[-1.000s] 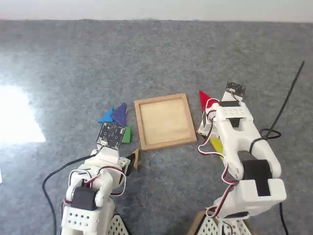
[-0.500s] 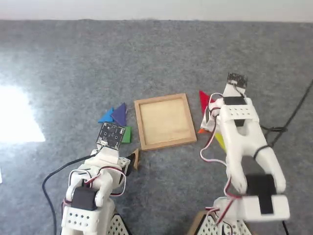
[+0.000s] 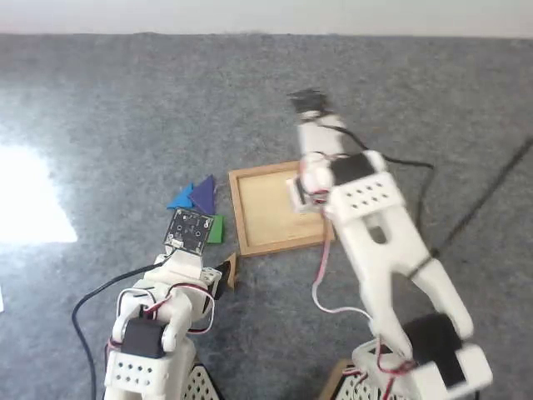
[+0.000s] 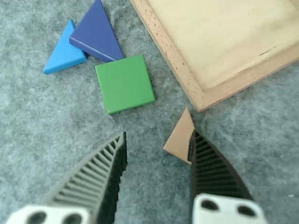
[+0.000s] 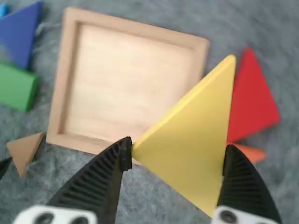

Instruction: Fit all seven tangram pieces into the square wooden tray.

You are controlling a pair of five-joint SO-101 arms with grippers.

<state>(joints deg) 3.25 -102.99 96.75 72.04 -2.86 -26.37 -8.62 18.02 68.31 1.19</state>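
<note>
A large yellow wooden triangle (image 5: 196,140) is being clamped by the right gripper (image 5: 177,151) above the square wooden tray (image 5: 135,32). The left gripper (image 4: 158,140) is being held with jaws apart.

Overhead and both wrist cameras share the tray (image 3: 262,208).

Nothing legible appears: no words, numbers, labels or signs. The dark circuit board (image 3: 191,231) on the left arm's wrist carries tiny pale marks, too small to read. The wooden tray (image 4: 174,61) is plain, unprinted wood.
</note>
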